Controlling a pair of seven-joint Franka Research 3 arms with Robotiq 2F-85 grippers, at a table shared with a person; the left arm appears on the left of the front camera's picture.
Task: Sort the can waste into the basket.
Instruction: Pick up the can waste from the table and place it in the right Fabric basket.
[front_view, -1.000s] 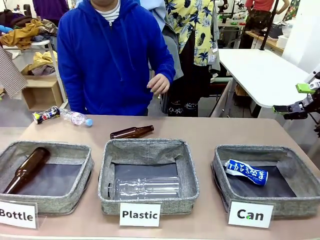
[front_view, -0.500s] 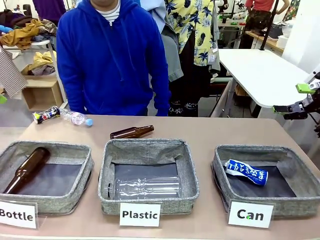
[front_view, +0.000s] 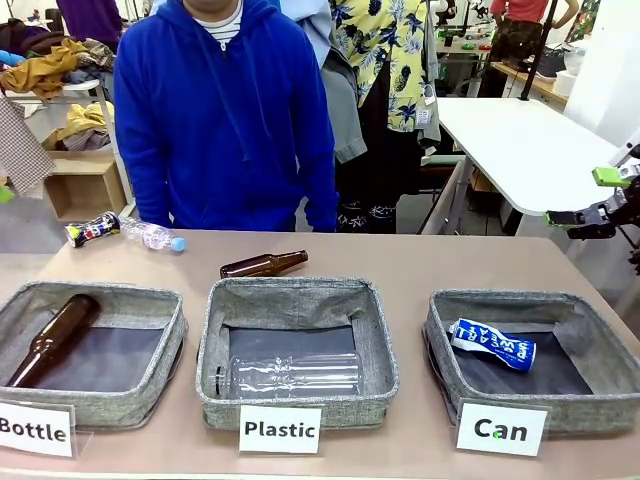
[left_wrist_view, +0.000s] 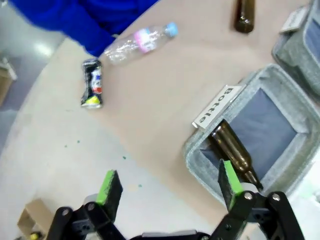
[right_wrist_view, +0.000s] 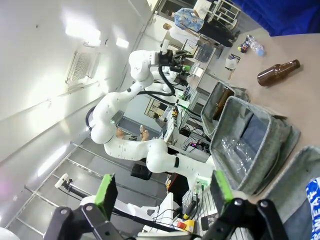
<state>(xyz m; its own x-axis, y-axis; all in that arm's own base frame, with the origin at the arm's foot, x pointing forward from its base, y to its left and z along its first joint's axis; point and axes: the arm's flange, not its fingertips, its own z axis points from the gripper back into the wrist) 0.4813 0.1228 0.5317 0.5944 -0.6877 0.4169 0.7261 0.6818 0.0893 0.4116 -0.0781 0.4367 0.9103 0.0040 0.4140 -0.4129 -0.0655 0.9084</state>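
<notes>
blue-and-white can lies in the can basket; dark printed can lies unsorted far left; both arms' jaws wide, empty.

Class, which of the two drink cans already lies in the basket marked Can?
The dented blue-and-white can lies inside the Can basket. The dark can with colourful print lies out on the table, beside a clear plastic bottle.

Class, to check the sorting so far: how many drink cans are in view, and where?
2. A dented blue-and-white can lies in the "Can" basket; a dark can lies on the table at its far left, beside a clear plastic bottle.
</notes>
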